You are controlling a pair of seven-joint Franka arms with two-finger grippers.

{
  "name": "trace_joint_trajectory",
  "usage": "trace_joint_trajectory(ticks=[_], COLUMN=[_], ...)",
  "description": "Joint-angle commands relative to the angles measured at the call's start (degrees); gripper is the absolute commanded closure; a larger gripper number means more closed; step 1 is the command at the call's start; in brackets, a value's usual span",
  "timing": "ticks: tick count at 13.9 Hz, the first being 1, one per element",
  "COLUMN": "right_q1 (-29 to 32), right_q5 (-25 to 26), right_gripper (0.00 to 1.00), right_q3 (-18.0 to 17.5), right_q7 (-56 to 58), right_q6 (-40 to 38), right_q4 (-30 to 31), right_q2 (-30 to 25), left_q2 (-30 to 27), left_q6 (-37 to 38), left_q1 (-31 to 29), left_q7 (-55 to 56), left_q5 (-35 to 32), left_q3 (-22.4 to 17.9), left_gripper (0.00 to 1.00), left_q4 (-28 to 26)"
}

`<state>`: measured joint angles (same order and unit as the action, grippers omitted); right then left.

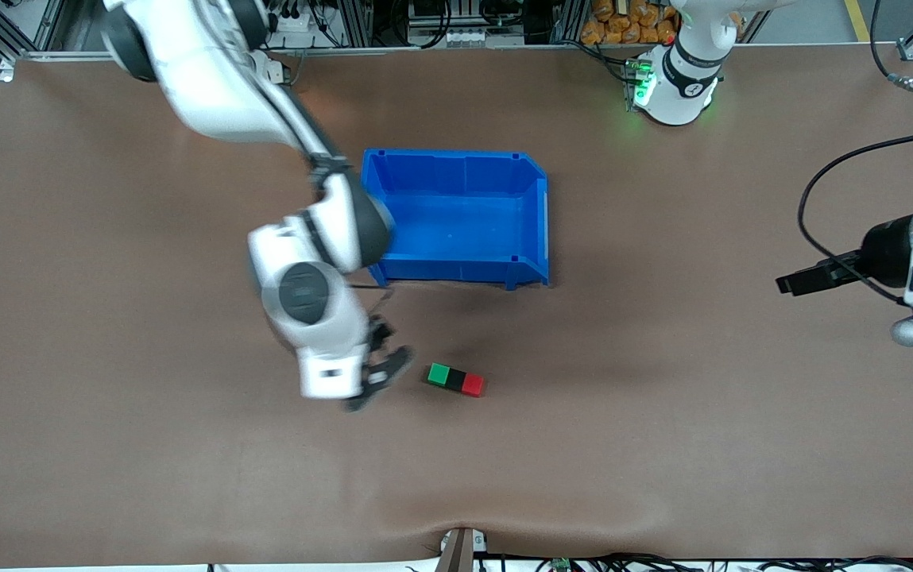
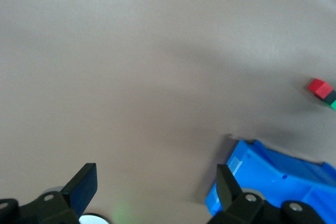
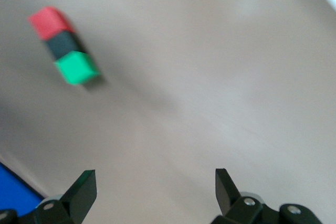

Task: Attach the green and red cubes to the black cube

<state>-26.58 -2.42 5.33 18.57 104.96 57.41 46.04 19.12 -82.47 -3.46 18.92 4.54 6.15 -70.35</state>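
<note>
Since the small green cube (image 1: 439,373), the plain matte black cube (image 1: 455,379) and the small red cube (image 1: 473,385) lie touching in one short row on the brown table (image 1: 663,445), black in the middle, we judge the joining itself to be done and the step in hand to be clearing the arms away. That row sits nearer the front camera than the open blue plastic bin (image 1: 533,208), which looks empty. Our right gripper (image 1: 381,373) is just beside the green end of the row, toward the right arm's end of the table, fingers spread and holding nothing. Our left gripper (image 1: 802,280) waits over bare table at the left arm's end, well apart from the cubes, fingers likewise spread. What remains, we think, is to lift the right arm clear without nudging the row.
</note>
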Motion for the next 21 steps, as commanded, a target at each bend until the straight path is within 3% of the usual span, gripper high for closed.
trace_joint_trajectory(ticks=[1,3,5,9,12,15,21], right_q1=[8.7,13.5,16.8,23.7,25.9,25.9,25.9], right_q5=[-2.9,-3.9,-3.8,-2.6,-2.5,1.1,2.5], right_gripper=[0.00,0.00,0.00,0.00,0.00,0.00,0.00], right_q3=[-1.8,-1.7,-1.3,-1.1,-1.0,-0.8,-0.7], right_q7=[-0.2,-0.3,-0.4,-1.3,-11.9,-15.5,-17.0], right_q6=[-5.7,-11.3,-16.2,-16.6,-17.7,-20.8,-23.4], right_q4=[1.8,1.9,2.7,22.2,30.6,30.4,31.0], right_q2=[-6.6,-10.8,-14.9,-34.4,-44.0,-46.7,-47.8], left_q2=[-5.5,-8.9,-15.7,-20.0,-21.6,-21.9,-22.4], left_q6=[0.5,0.5,-0.1,0.1,2.0,2.2,2.3], left_q1=[-1.0,-0.9,-0.9,4.0,4.6,5.5,5.6], left_q7=[-6.0,-10.4,-13.5,-21.9,-23.4,-22.9,-20.0], left_q5=[-1.0,-1.0,-0.8,-0.8,-1.1,-3.7,-5.1], left_q3=[-0.4,-2.8,-4.3,-12.8,-13.4,-13.2,-12.2], left_gripper=[0.00,0.00,0.00,0.00,0.00,0.00,0.00], left_q4=[-2.1,-3.5,-10.6,-14.5,-15.5,-15.3,-15.4])
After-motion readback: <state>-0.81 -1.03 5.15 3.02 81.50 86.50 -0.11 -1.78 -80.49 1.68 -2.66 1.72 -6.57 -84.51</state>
